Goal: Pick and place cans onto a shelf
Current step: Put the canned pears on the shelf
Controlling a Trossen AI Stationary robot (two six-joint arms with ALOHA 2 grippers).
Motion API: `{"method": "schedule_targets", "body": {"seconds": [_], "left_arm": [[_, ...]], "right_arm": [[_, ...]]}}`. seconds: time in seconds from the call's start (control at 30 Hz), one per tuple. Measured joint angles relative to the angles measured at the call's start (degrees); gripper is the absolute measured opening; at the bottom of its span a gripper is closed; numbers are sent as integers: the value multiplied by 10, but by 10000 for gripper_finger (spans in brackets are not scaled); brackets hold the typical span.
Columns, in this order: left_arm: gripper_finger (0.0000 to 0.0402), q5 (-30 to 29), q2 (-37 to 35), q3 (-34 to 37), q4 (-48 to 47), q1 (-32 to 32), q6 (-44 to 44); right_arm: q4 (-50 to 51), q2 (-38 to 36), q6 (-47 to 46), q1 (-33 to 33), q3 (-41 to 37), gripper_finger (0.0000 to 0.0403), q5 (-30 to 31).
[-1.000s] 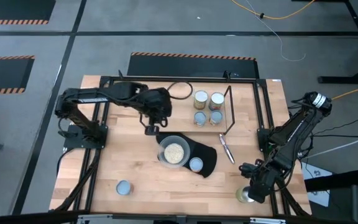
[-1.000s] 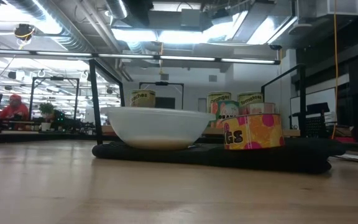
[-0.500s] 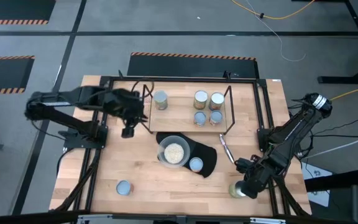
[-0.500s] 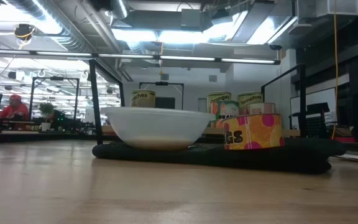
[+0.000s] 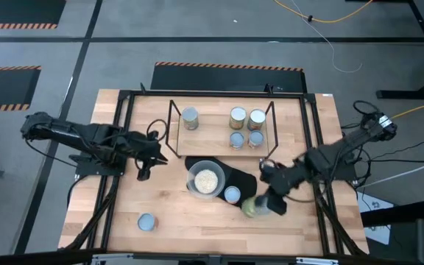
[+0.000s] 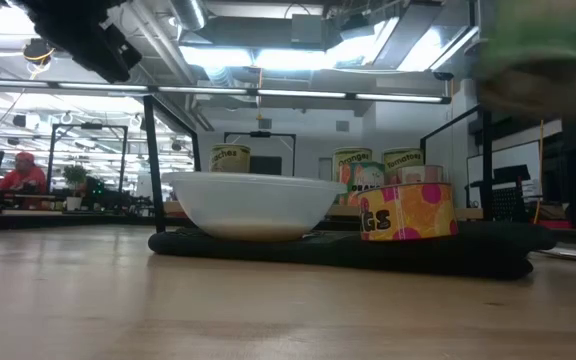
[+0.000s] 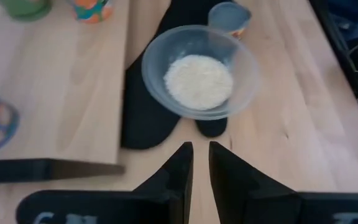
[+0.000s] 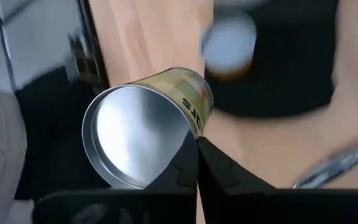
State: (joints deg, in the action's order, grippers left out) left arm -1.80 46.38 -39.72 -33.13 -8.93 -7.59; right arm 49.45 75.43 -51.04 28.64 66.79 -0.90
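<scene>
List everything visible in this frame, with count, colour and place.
shelf cans: five, silver and bluish tops, on the shelf
shelf: one, black rods, table's far side
mat can: one, bluish top, on the mat
loose can: one, bluish top, near-left table
held can: one, green label, tilted in right claw
bowl: one, clear, pale grains, on mat
mat: one, black, centre
left claw: empty, left of bowl
right claw: gripping held can

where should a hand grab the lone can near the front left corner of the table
Across its round side wall, coming straight down from above. The can stands upright on bare table, bluish lid up, with nothing beside it to block either finger.
</scene>
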Motion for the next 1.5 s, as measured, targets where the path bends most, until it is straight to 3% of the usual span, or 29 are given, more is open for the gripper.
{"method": "schedule_targets", "body": {"seconds": [0.2,0.4,0.7,0.8,0.93,1.17,1.5], "left_arm": [[44,0,-6,40,74,-35,0],[44,0,-7,46,98,-56,-14],[44,-5,-7,46,106,-74,-15],[44,-5,-7,46,108,-74,-15],[44,-6,-7,46,110,-74,-15],[44,-7,-7,46,110,-74,-15],[44,-7,-7,46,110,-74,-13]], "right_arm": [[-1,1,145,-107,79,1,45],[-3,22,290,-225,167,0,49],[40,136,452,-390,311,0,-48],[79,192,489,-433,361,0,-52],[122,267,531,-475,418,0,-57],[134,374,578,-519,464,0,-122],[135,432,605,-559,465,0,-123]]}}
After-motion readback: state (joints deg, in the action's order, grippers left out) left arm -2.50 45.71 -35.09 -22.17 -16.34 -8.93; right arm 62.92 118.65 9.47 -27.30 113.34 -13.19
